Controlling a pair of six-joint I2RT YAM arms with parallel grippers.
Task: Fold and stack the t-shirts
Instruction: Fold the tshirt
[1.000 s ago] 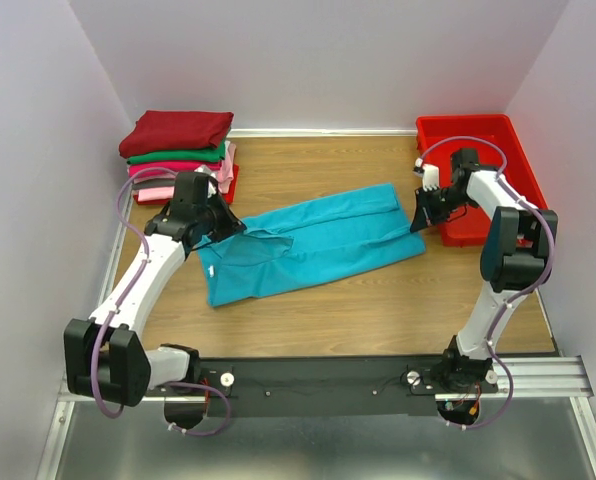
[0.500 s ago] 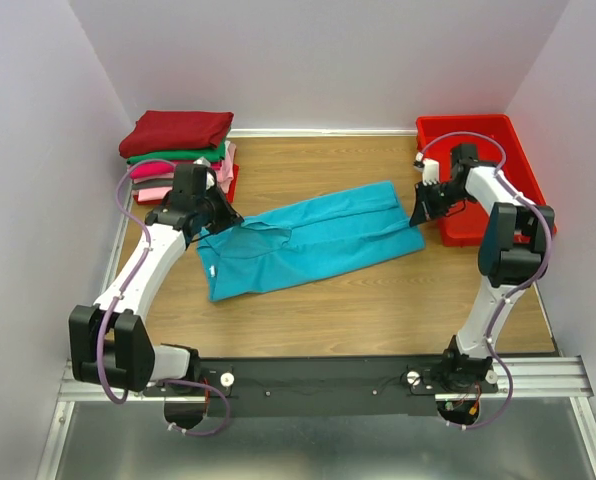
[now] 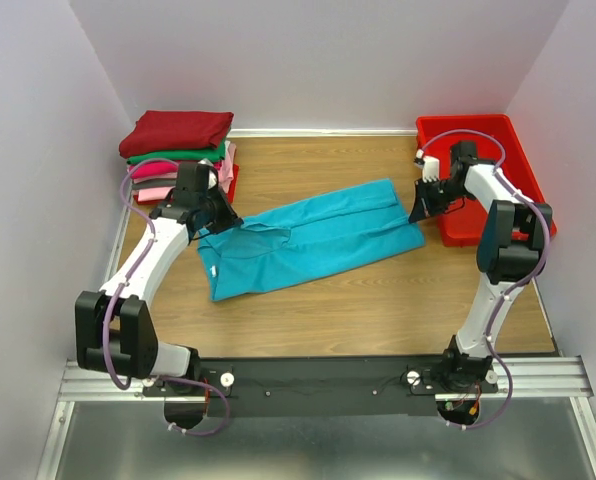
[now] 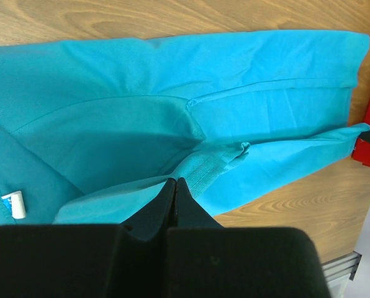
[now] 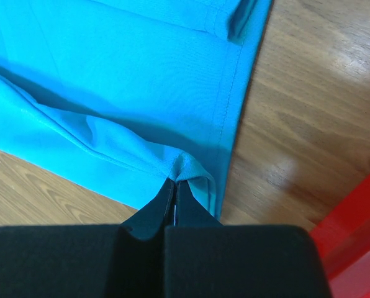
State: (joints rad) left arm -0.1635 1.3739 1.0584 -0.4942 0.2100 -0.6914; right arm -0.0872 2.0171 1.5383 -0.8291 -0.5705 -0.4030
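Note:
A teal t-shirt point(image 3: 318, 238) lies lengthwise across the wooden table, partly folded. My left gripper point(image 3: 221, 222) is at its left end, shut on a pinch of the teal fabric point(image 4: 172, 81) near the collar. At the shirt's right end my right gripper point(image 3: 418, 214) is shut on the hem corner, which bunches up at the fingertips point(image 5: 175, 181). The rest of the hem point(image 5: 110, 74) lies flat on the wood. Other t-shirts sit folded in a stack point(image 3: 178, 150) at the back left: dark red on top, then green, magenta and light pink.
A red plastic bin point(image 3: 483, 170) stands at the back right, just beyond the right gripper, and its edge point(image 5: 359, 236) shows in the right wrist view. White walls close in the table on three sides. Bare wood point(image 3: 378, 300) lies in front of the shirt.
Both grippers have moved slightly toward the far side, still shut on the teal shirt. The shirt's near edge has shifted a little with them.

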